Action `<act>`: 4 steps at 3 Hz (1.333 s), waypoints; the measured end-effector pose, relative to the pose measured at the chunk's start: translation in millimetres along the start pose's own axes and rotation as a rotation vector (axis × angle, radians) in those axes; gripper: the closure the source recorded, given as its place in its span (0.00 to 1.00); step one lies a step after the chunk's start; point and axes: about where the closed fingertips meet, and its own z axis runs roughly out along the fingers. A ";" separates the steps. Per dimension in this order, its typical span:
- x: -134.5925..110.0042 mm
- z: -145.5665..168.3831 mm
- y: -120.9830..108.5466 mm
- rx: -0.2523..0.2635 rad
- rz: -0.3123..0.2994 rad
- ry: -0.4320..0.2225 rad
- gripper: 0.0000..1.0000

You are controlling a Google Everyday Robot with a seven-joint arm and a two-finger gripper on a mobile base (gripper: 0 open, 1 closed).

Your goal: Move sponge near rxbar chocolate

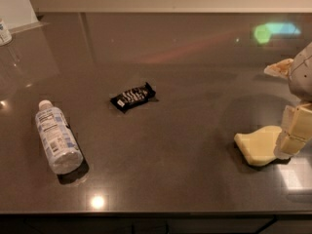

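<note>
The pale yellow sponge [257,145] lies flat on the dark counter at the right. The rxbar chocolate [132,96], a small black wrapper with white lettering, lies left of centre, well apart from the sponge. My gripper [291,143], cream and blocky, comes down from the right edge and stands over the sponge's right end, hiding that end. The arm's grey body sits above it at the frame's right edge.
A clear plastic bottle [56,138] with a white label lies on its side at the left. A small white container [4,31] stands at the far left back corner. A tan crumpled thing [277,68] is attached to the arm. The counter's front edge [146,212] runs along the bottom.
</note>
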 end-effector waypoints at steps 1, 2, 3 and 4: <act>16.7 21.4 9.0 -0.035 0.003 0.001 0.00; 28.9 41.2 19.3 -0.067 0.005 -0.014 0.00; 36.6 56.2 26.4 -0.087 0.004 -0.029 0.00; 40.9 67.2 31.1 -0.108 0.006 -0.041 0.00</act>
